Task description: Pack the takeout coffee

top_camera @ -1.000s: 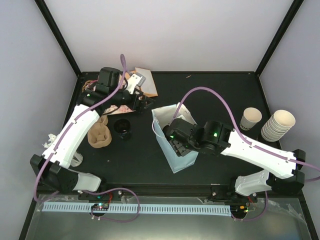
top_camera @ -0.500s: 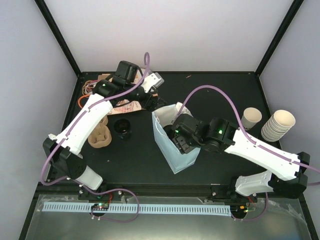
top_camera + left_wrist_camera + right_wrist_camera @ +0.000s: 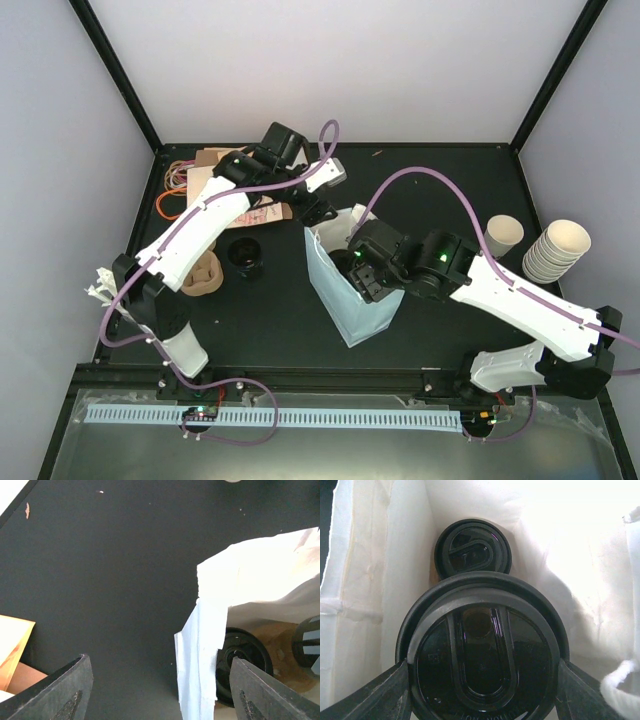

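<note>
My right gripper (image 3: 482, 680) is shut on a takeout coffee (image 3: 482, 660) and holds it by the black lid inside the white paper bag (image 3: 345, 300). A second lidded cup (image 3: 472, 547) stands deeper in the bag, below the held one. My left gripper (image 3: 157, 680) is open at the bag's far left corner. The bag's torn white edge (image 3: 200, 645) stands between its fingers (image 3: 70, 690), touching neither. A black lid (image 3: 245, 655) shows just inside that edge. In the top view the left gripper (image 3: 315, 205) hovers by the bag's rim and the right gripper (image 3: 365, 272) reaches into the mouth.
Another black-lidded cup (image 3: 245, 255) sits on the table beside the brown pulp carrier (image 3: 200, 272). Brown paper bags (image 3: 215, 172) and orange bands (image 3: 168, 200) lie at the far left. A single lidless cup (image 3: 503, 235) and a cup stack (image 3: 555, 250) stand at right.
My left arm has swung right from the brown paper bags to the white bag's corner, its jaws narrowing a little. The right gripper has shifted slightly inside the bag with the cup.
</note>
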